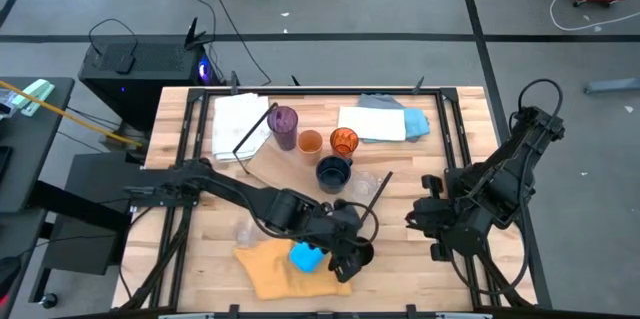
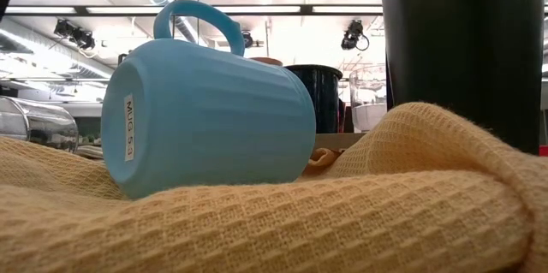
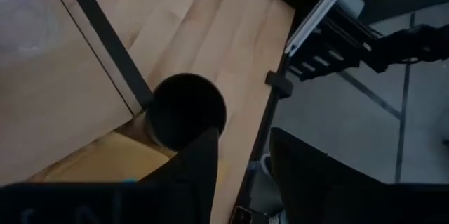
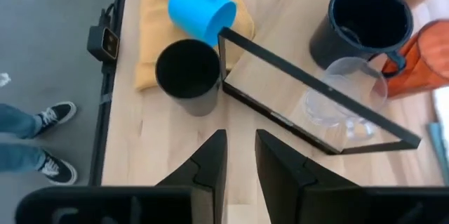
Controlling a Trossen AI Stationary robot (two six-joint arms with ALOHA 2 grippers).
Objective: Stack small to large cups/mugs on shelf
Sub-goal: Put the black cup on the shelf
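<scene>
The black cup (image 4: pixel 188 76) stands upright on the table beside the yellow cloth (image 1: pixel 275 269). The bright blue mug (image 1: pixel 306 257) lies on its side on that cloth. My left gripper (image 3: pixel 244 140) is part open high above the black cup (image 3: pixel 188 112), whose mouth shows ahead of its fingers. The shelf (image 1: pixel 290 164), a light board with black rods, lies mid-table. The purple tumbler (image 1: pixel 285 125), light orange cup (image 1: pixel 310 142) and amber cup (image 1: pixel 344 141) stand behind it. The navy mug (image 1: pixel 333 171) and a clear glass (image 4: pixel 337 101) are at it. My right gripper (image 4: pixel 240 150) hangs part open at the right, above the table.
A white cloth (image 1: pixel 240 124) lies at the far left, and blue and grey cloths (image 1: pixel 385 119) at the far right. Another clear glass (image 2: pixel 34 123) lies by the yellow cloth. Black rails (image 1: pixel 455 149) run along the table's sides. A person's shoes (image 4: pixel 56 140) show beyond the near edge.
</scene>
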